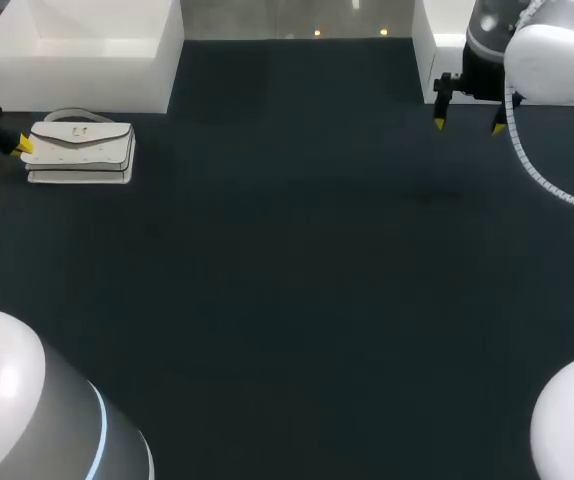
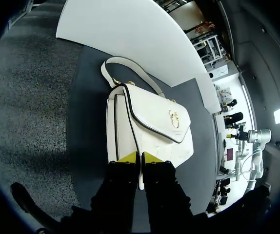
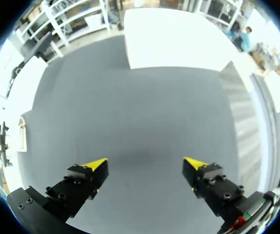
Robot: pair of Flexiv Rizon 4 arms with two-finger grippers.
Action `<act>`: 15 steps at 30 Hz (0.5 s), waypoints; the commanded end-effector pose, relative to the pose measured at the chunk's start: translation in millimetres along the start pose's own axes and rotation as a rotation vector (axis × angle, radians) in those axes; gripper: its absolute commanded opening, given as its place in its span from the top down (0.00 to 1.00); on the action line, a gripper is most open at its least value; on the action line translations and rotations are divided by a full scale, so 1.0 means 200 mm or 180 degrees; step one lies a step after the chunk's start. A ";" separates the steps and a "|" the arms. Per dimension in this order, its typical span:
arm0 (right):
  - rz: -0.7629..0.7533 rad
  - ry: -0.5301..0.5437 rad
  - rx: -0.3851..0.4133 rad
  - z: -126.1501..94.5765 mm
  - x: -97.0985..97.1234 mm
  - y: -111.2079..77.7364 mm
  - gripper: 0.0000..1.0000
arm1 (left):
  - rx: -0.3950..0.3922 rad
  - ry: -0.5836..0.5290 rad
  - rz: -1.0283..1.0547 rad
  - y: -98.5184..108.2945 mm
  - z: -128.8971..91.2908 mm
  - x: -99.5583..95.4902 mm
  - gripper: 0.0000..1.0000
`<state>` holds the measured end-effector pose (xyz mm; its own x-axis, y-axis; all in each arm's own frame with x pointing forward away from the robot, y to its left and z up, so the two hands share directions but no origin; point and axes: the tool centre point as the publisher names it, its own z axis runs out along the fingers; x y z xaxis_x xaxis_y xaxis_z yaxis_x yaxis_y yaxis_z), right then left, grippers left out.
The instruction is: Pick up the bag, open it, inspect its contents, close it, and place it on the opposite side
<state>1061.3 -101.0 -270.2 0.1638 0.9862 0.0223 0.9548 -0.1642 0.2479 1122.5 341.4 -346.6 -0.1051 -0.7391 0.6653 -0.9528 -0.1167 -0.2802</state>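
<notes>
Slippage is the main worry. The white bag lies flat at the far left of the desk, just in front of a white box. The left tool is closed on the bag's near edge, with only a thin strip of it pinched between the two yellow tips. A hold this shallow and this far from the bag's middle will likely let the bag swing down and twist once it leaves the desk, and it could slide out of the pinch.

The flap is shut, with its gold clasp facing up. Whether the clasp is actually latched cannot be told, so a tilted lift might let the flap fall open early.

The strap lies loose toward the box and could drag or catch on its wall.

The right tool hangs open at the far right, well apart from the bag. Any two-handed opening needs it to cross the desk, so the left hold would bear the bag alone until then.
</notes>
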 end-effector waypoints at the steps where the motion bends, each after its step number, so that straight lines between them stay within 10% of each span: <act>1: 0.0004 -0.0009 -0.0002 0.00 0.00 0.00 0.00 | -0.0608 0.0463 -0.0007 -0.09 0.00 -0.08 1.00; 12: 0.0004 -0.0009 -0.0002 0.00 0.00 0.00 0.00 | -0.0596 0.0509 -0.0006 -0.13 -0.02 -0.13 0.98; 14: 0.0004 -0.0009 -0.0002 0.00 0.00 0.00 0.00 | -0.0591 0.0506 -0.0006 -0.13 -0.03 -0.14 0.47; 15: 0.0004 -0.0009 -0.0002 0.00 0.00 0.00 0.00 | -0.0585 0.0505 -0.0007 -0.13 -0.04 -0.14 0.00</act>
<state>1061.4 -101.0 -270.4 0.1636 0.9863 0.0231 0.9547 -0.1642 0.2482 1140.5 360.8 -350.6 -0.0902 -0.7580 0.6460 -0.9293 -0.1692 -0.3283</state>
